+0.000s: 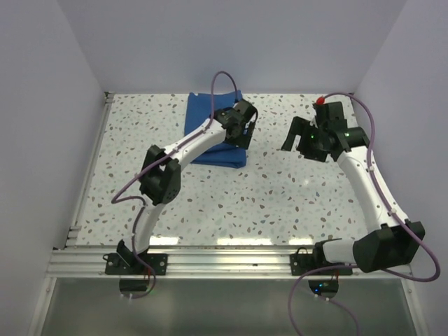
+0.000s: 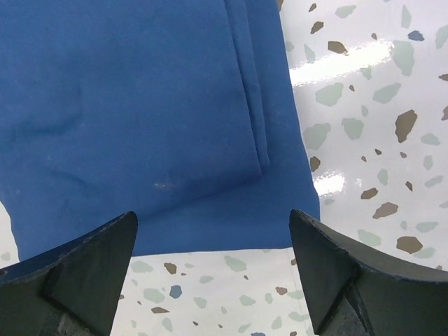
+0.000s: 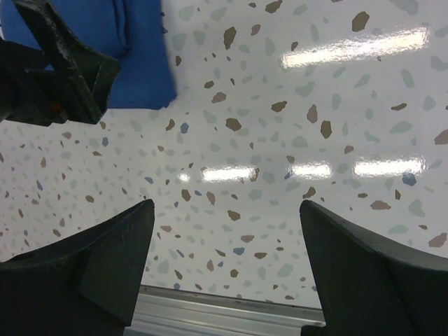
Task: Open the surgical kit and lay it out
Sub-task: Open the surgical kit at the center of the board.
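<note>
Hovering over folded kit (image 2: 140, 105), upper centre of top view | left tool (image 2: 213, 280) wide open, empty, lined up on its near edge, likely to unfold | right tool (image 3: 227, 273) open, empty, over worktop (image 3: 315, 105) alongside

Matt cloth, glossy tabletop, dark plastic, bare metal.
Your royal-blue cloth wrap (image 2: 140, 105) looks matt and finely woven, with soft creases and layered folded edges. The table (image 2: 364, 105) under it has a white speckled top, smooth and glossy enough to throw back the lights as bright streaks. The fingers (image 2: 91, 273) of your left gripper (image 2: 213, 220) and of your right gripper (image 3: 227, 210) look like dark, matt, slightly grainy plastic. The rail (image 1: 224, 260) is bare brushed metal.
</note>
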